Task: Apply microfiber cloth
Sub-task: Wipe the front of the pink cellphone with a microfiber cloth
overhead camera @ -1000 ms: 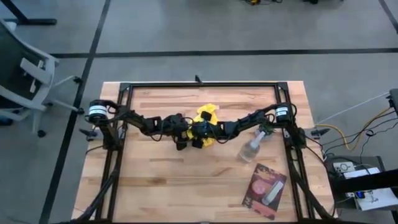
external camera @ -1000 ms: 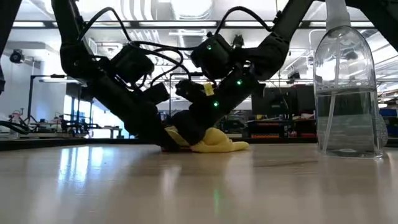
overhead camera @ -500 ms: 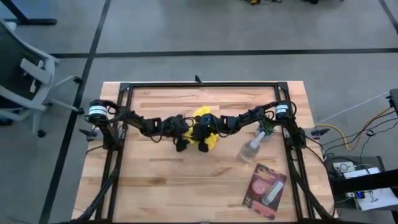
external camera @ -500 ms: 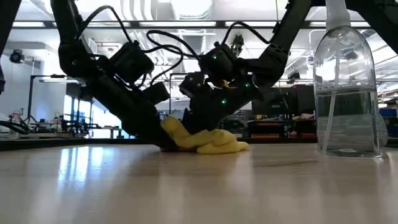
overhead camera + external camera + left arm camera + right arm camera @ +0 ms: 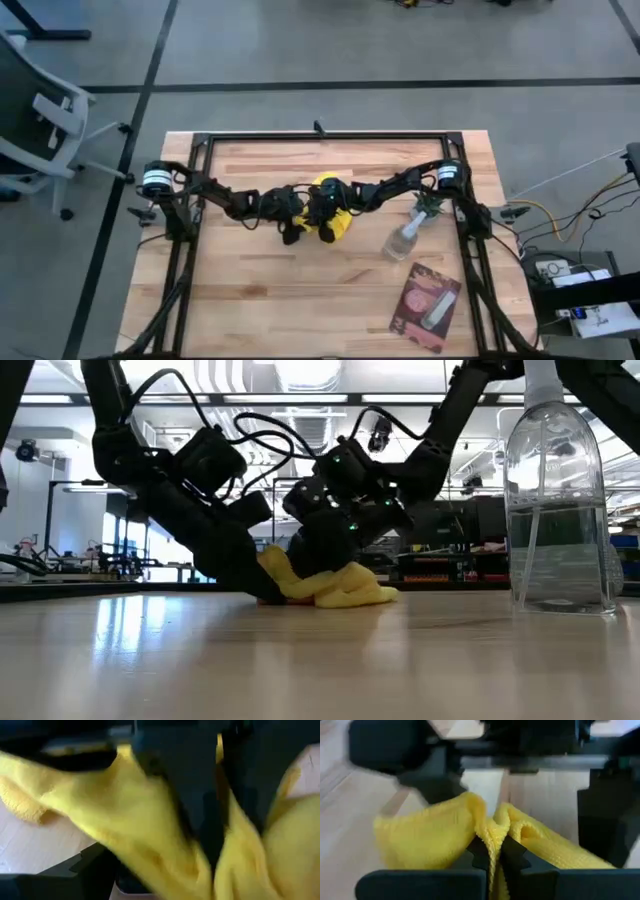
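Robotics lab — benches (image 5: 80, 568), ceiling strip lights (image 5: 300, 398) behind table.

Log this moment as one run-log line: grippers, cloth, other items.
right gripper: shut on microfiber cloth | left gripper: at cloth, table centre | spray bottle: upright, untouched | pink packet: flat

No legible text anywhere.

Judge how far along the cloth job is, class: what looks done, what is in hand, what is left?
Done: the microfiber cloth is picked up at, bunched mid-table. In hand: the right end effector pinches a fold of it; the left end effector sits against the cloth, grip unclear. Left: finishing the wiping; the spray bottle and pink packet lie apart, untouched.
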Robot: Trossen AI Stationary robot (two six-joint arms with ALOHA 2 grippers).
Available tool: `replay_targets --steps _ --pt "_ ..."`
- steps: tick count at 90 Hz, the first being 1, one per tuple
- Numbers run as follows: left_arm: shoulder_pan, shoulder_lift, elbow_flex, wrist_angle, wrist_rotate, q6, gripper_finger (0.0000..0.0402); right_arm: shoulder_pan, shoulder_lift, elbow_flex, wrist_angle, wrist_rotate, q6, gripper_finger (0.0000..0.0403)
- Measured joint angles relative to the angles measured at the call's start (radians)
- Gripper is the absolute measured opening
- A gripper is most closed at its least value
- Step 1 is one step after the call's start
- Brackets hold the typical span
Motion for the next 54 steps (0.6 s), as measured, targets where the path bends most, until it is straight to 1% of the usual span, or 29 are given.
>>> replay_targets --steps 24,34,43,54 --pt "0.0 0.0 0.001 0.001 -0.009 -0.012 0.0322 0.003 -0.01 -0.004 -0.018 0.297 0.006 0.0" --pt "0.0 0.0 0.001 0.001 -0.01 -0.016 0.0322 0.012 -0.029 -0.019 -0.037 0.374 0.013 0.0" --pt "0.0 0.0 0.002 0.0 -0.01 -0.019 0.0323 0.025 -0.065 -0.061 -0.046 0.444 0.02 0.0" --pt "0.0 0.0 0.002 0.0 -0.01 -0.019 0.0322 0.04 -0.118 -0.135 -0.057 0.569 0.045 0.0"
